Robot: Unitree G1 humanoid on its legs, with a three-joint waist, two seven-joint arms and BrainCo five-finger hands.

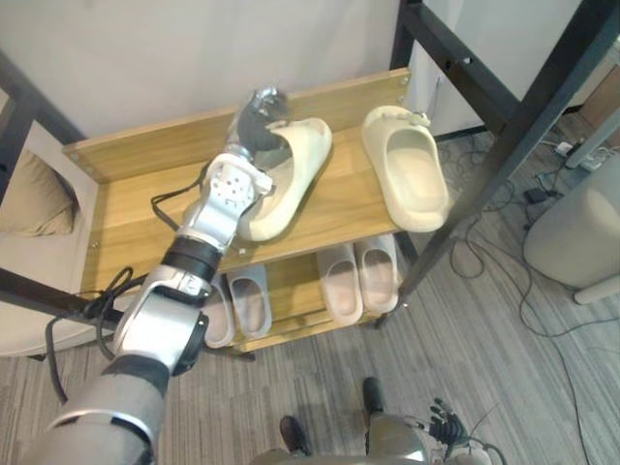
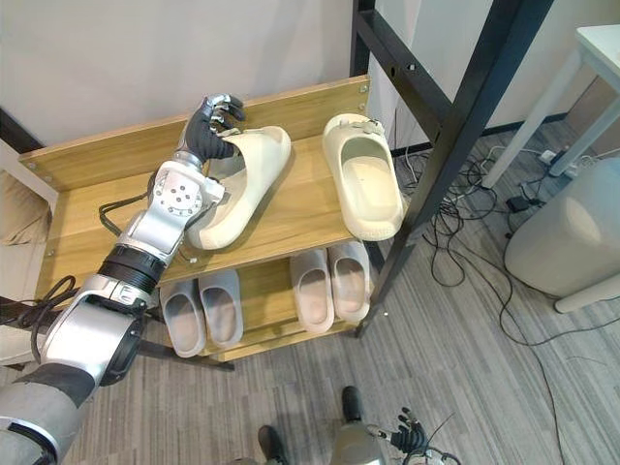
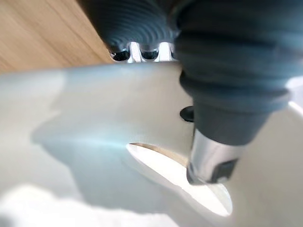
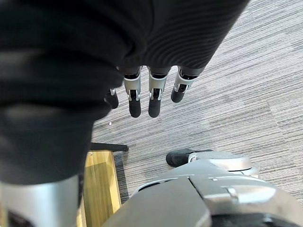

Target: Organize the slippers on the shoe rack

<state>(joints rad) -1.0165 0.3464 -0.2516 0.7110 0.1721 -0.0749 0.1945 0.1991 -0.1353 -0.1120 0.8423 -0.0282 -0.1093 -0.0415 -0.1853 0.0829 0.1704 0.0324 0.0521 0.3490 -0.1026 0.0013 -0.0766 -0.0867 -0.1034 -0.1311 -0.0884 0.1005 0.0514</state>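
Note:
Two cream slippers lie on the top board of the wooden shoe rack (image 1: pixel 126 223). The left slipper (image 1: pixel 295 174) lies slanted, its toe toward the back wall. My left hand (image 1: pixel 257 121) reaches over it and is curled round its upper at the toe end; in the left wrist view the thumb (image 3: pixel 210 163) presses on the slipper (image 3: pixel 94 118) by its opening while the fingers hook over the far edge. The right slipper (image 1: pixel 412 170) lies apart, its heel past the shelf's front edge. My right hand (image 4: pixel 151 94) hangs low over the floor with relaxed fingers.
On the lower shelf stand a grey pair (image 2: pixel 203 310) and a pale pink pair (image 2: pixel 331 281). A black metal frame post (image 1: pixel 504 136) slants just right of the rack. A white rounded bin (image 1: pixel 576 232) and floor cables (image 1: pixel 542 184) lie further right; a cushion (image 1: pixel 34 199) is at left.

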